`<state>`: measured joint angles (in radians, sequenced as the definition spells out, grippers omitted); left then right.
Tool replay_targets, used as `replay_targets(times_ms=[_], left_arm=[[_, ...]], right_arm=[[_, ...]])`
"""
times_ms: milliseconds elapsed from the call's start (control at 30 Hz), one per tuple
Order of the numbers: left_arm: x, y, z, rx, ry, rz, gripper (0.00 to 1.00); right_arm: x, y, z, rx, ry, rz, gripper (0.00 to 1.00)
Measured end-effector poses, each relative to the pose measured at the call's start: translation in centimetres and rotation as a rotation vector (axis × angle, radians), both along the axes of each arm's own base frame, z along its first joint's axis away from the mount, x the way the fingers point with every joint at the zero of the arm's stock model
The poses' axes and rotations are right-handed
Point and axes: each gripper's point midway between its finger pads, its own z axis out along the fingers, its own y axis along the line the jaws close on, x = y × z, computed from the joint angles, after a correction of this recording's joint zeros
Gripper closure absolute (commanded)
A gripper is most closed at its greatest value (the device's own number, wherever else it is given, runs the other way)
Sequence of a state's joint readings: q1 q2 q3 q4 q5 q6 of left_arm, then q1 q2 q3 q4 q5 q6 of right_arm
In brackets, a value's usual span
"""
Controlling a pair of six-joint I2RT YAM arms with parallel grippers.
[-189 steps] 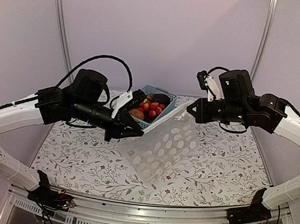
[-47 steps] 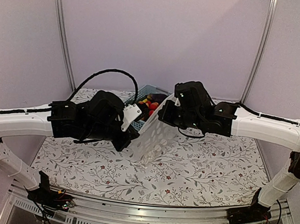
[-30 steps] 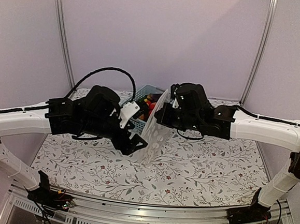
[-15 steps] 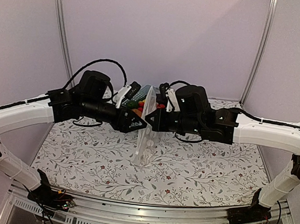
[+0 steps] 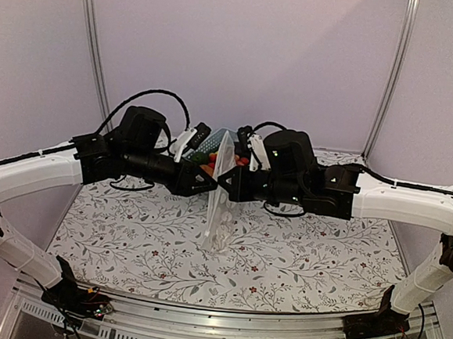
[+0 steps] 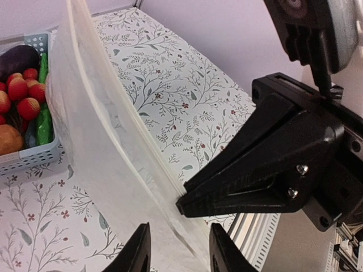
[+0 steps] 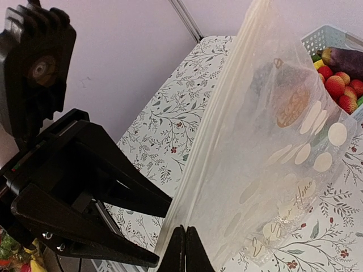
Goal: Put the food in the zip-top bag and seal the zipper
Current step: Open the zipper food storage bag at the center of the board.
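The zip-top bag (image 5: 218, 208), clear with white dots, hangs upright and edge-on between the two arms, its lower end on the table. My right gripper (image 7: 185, 246) is shut on the bag's (image 7: 266, 147) mouth edge, on the zipper (image 7: 195, 170) strip. Facing it, my left gripper (image 6: 178, 255) stands open, one finger on each side of the same edge (image 6: 156, 170), a gap showing at both. In the top view the two grippers (image 5: 208, 182) (image 5: 227, 182) meet tip to tip. The food (image 6: 22, 93) (image 7: 340, 82) lies in the basket behind the bag.
The light-blue slotted basket (image 5: 205, 139) (image 6: 34, 161) stands at the back of the floral tablecloth (image 5: 322, 255), just behind the bag. Metal posts (image 5: 95, 49) rise at both back corners. The table's front rail (image 5: 213, 337) runs along the near edge.
Both arms turned the bag from a slanted sheet to upright and edge-on. My left gripper came to the mouth edge and its jaws opened around it. The right grip opened and shut again.
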<state>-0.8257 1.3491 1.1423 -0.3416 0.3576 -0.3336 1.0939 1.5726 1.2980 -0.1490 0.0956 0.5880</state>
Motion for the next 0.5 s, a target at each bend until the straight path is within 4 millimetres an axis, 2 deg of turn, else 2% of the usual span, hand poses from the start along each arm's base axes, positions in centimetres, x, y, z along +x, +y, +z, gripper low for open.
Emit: replay_targets(times_ms=[233,500], left_arm=[[0.1,0.1,0.0,0.003,0.000,0.007,0.78],[0.5,0.5,-0.4,0.025,-0.004,0.032,0.98]], right_arm=[[-0.2,0.2,0.3,0.002,-0.008,0.006,1.00],[-0.1,0.4,1.7,0.006,-0.043,-0.016,1.00]])
